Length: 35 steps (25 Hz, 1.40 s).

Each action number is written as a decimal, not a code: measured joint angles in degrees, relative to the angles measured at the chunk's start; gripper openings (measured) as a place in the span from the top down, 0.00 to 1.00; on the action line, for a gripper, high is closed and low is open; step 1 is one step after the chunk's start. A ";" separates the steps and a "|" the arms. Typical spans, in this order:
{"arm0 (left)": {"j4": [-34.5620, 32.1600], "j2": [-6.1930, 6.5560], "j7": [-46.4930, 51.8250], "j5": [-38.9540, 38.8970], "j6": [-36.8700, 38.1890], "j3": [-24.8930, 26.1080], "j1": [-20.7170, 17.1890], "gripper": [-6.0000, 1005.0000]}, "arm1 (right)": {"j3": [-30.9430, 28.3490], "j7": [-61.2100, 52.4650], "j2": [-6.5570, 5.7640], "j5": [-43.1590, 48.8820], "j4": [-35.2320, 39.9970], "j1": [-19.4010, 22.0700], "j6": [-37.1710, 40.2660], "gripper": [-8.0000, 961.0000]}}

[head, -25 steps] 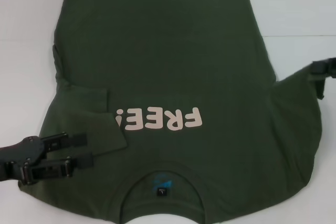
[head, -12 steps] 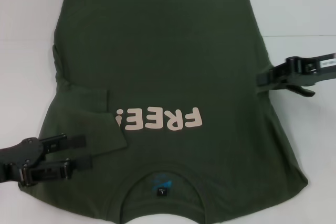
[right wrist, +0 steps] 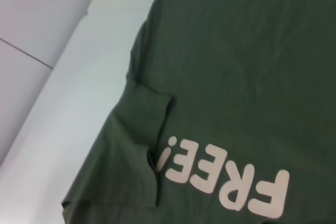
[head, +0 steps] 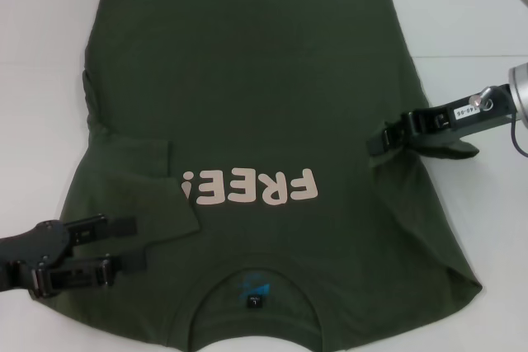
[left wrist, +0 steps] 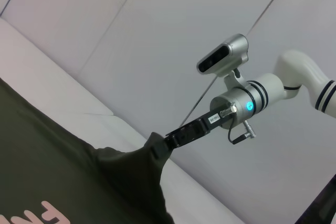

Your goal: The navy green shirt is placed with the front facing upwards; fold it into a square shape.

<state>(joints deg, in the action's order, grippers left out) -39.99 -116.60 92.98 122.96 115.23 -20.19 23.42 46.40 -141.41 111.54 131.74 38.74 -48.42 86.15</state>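
The navy green shirt (head: 264, 80) lies flat on the white table, front up, with its collar and neck label (head: 254, 301) nearest me and the pink "FREE!" lettering (head: 252, 187) upside down. Its left sleeve (head: 157, 195) is folded inward over the chest. My right gripper (head: 381, 139) is shut on the right sleeve and holds it lifted over the shirt's right edge; the left wrist view shows that gripper (left wrist: 165, 141) with the cloth tented up from it. My left gripper (head: 124, 243) is open, well above the shirt's left shoulder. The right wrist view shows the shirt (right wrist: 252, 51) and the folded sleeve (right wrist: 142, 129).
The white table (head: 470, 22) shows around the shirt on the left, right and far sides. The shirt's hem reaches near the table's far edge. A grey wall stands behind the table in the left wrist view (left wrist: 157, 35).
My right gripper has moved inward to the left with the right sleeve, pulling it from spread out to over the shirt's right edge. My left gripper has stayed where it was.
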 joint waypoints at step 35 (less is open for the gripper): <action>0.09 -0.55 -0.17 -0.24 -0.26 -0.12 0.07 0.12 | 2.29 -0.56 1.22 0.00 -1.57 -0.10 -4.69 0.34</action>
<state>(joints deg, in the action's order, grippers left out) -39.90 -117.15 92.81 122.72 114.97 -20.31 23.49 48.68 -141.97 112.76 131.74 37.18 -48.52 81.45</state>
